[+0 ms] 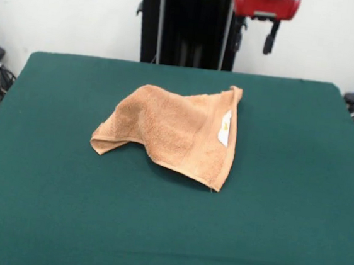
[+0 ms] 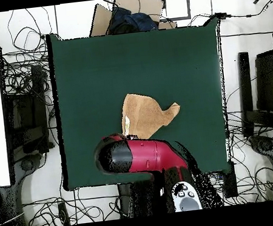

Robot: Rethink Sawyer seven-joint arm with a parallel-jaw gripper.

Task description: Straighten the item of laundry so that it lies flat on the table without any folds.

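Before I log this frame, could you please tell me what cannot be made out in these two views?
- Gripper: front view, its top is cut off by the picture's edge.
- Towel: overhead view, its near edge is hidden under the red arm.
- White label: front view, print too small to read.
- Towel underside: the folds hide it in both views.

The towel (image 1: 177, 132), orange-tan terry, lies crumpled near the centre of the green table (image 1: 42, 207), folded over itself with one corner raised. A woven band runs along its right edge in the front view. A small white label (image 1: 225, 128) shows near the raised corner.
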